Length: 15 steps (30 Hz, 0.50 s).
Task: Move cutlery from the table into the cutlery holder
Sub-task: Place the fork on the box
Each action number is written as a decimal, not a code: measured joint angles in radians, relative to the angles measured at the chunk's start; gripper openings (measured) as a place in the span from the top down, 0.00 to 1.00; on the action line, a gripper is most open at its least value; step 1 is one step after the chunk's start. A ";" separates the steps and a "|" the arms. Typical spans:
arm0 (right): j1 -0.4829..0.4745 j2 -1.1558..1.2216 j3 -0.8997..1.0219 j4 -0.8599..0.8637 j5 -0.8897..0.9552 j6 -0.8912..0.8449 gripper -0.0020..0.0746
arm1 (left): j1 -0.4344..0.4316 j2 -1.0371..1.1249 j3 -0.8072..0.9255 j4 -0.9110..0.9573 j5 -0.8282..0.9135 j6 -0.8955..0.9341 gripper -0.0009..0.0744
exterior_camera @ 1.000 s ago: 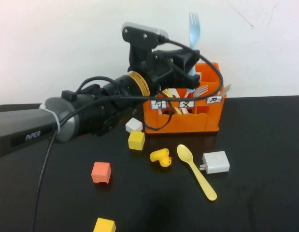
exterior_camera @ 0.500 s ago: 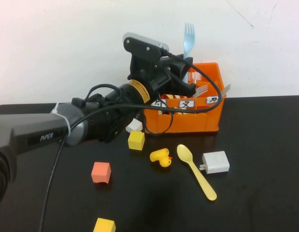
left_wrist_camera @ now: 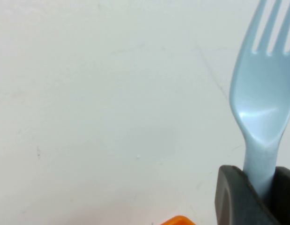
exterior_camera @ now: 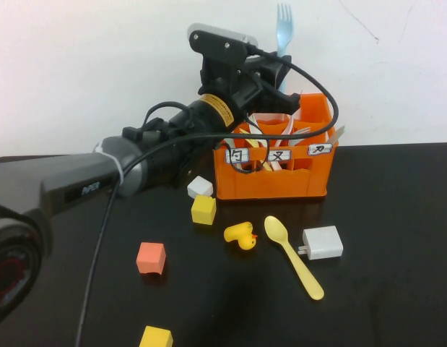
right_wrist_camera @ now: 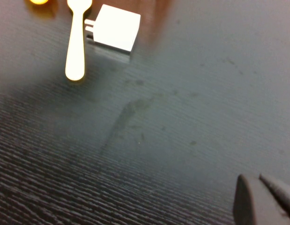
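My left gripper (exterior_camera: 281, 71) is shut on the handle of the pale blue fork (exterior_camera: 283, 25) and holds it upright, tines up, above the back of the orange cutlery holder (exterior_camera: 274, 186). In the left wrist view the fork (left_wrist_camera: 262, 103) rises out of the left gripper (left_wrist_camera: 259, 187) against the white wall. The yellow spoon (exterior_camera: 295, 256) lies on the black table (exterior_camera: 389, 210) in front of the holder; it also shows in the right wrist view (right_wrist_camera: 77, 37). My right gripper (right_wrist_camera: 264, 197) hovers well above bare table, shut and empty, away from the spoon.
A white charger block (exterior_camera: 323, 243) lies beside the spoon. A yellow toy duck (exterior_camera: 241, 236), a yellow cube (exterior_camera: 204, 210), a white cube (exterior_camera: 200, 187), an orange cube (exterior_camera: 151, 258) and another yellow cube (exterior_camera: 156, 337) are scattered at front left. White cutlery stands in the holder.
My left arm has shifted over the holder; the fork dipped, then rose again, still held. The spoon and the other objects have not moved.
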<state>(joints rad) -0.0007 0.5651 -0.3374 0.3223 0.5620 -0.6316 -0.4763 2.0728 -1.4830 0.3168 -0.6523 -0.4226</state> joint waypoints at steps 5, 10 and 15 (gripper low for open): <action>0.000 0.000 0.000 0.001 0.000 0.000 0.98 | 0.000 0.049 -0.060 -0.002 0.015 0.000 0.85; 0.000 0.000 0.000 0.002 0.000 0.000 0.98 | 0.000 0.095 -0.084 -0.004 0.001 0.002 0.85; 0.000 0.000 0.005 0.002 -0.001 -0.003 0.98 | 0.011 0.133 -0.084 -0.004 -0.052 0.008 0.85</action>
<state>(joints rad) -0.0007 0.5651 -0.3325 0.3246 0.5612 -0.6350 -0.4653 2.2056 -1.5665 0.3128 -0.7046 -0.4145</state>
